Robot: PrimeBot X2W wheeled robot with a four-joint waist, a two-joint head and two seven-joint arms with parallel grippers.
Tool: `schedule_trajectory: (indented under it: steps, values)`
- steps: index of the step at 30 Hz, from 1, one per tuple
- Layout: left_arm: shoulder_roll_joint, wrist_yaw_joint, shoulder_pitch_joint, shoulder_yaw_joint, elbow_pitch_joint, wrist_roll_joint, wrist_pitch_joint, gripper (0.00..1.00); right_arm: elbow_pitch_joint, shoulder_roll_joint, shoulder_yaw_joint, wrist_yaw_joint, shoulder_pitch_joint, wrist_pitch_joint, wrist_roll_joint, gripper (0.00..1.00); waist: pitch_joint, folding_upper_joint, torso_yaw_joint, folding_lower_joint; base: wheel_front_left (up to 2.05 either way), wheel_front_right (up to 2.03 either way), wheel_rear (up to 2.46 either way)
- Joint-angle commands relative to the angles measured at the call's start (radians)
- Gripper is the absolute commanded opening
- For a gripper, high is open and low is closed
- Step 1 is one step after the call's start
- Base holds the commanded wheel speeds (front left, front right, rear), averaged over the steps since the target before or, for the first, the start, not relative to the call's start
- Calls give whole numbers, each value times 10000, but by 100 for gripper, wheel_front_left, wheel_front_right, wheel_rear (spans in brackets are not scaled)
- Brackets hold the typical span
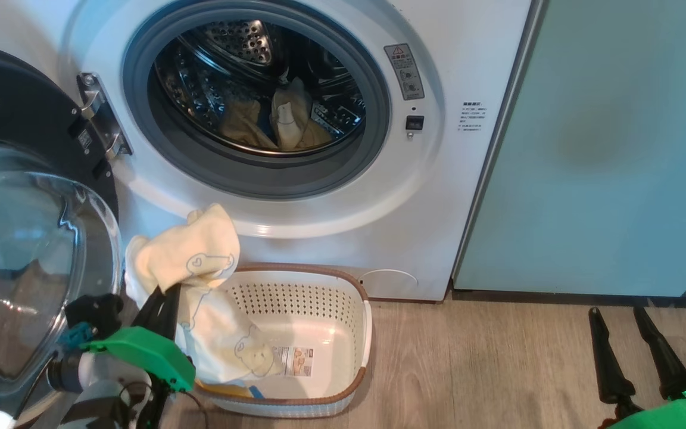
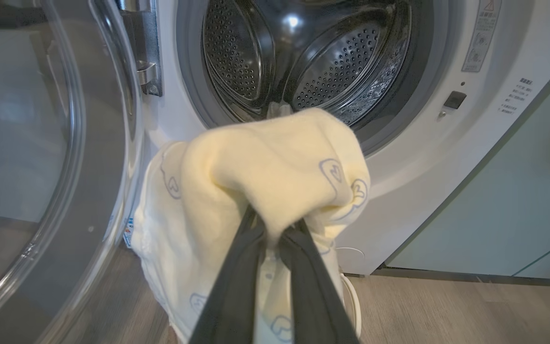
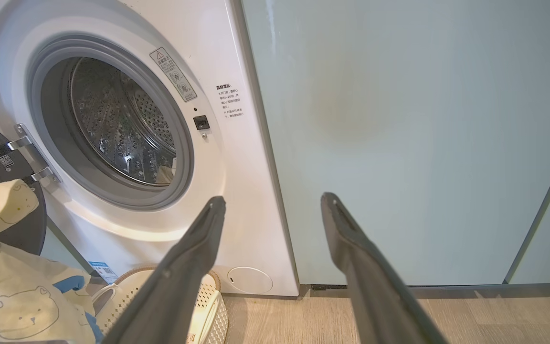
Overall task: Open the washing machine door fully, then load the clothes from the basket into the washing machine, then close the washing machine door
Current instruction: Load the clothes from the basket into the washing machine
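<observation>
The washing machine (image 1: 468,71) stands with its door (image 1: 27,262) swung wide open to the left, the clear glass bowl facing me. Pale yellow clothes (image 1: 277,119) lie inside the steel drum. My left gripper (image 1: 161,301) is shut on a pale yellow cloth (image 2: 275,172) with bear outlines, lifted above the basket (image 1: 358,325); the cloth's lower end still hangs into the basket, and a bit of blue shows at the bottom. The cloth hangs in front of the drum opening (image 2: 303,52) in the left wrist view. My right gripper (image 3: 272,203) is open and empty, low at the right over the floor.
Pale green cabinet doors (image 1: 617,149) stand right of the washer. Wooden floor (image 1: 486,369) spreads in front. The door hinge (image 1: 99,113) sits at the opening's left edge. A label lies on the basket's bottom.
</observation>
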Motion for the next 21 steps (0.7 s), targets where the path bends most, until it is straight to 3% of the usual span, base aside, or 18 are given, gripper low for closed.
schedule_trajectory:
  steps: [1,10,21]
  values:
    - [377,34,-407,353,-405,-34,-128,0,-325,-229,192,42,-234,-69,-22,100,21,0,-21,0,0,0,0]
    - [357,69,-870,301,-684,-195,106,0,-323,-237,347,42,-327,-69,5,100,260,0,-324,0,0,0,0]
    - [591,93,-3033,-111,-605,-157,1378,0,-398,-182,321,42,-1031,-69,89,100,1844,0,-1102,0,0,0,0]
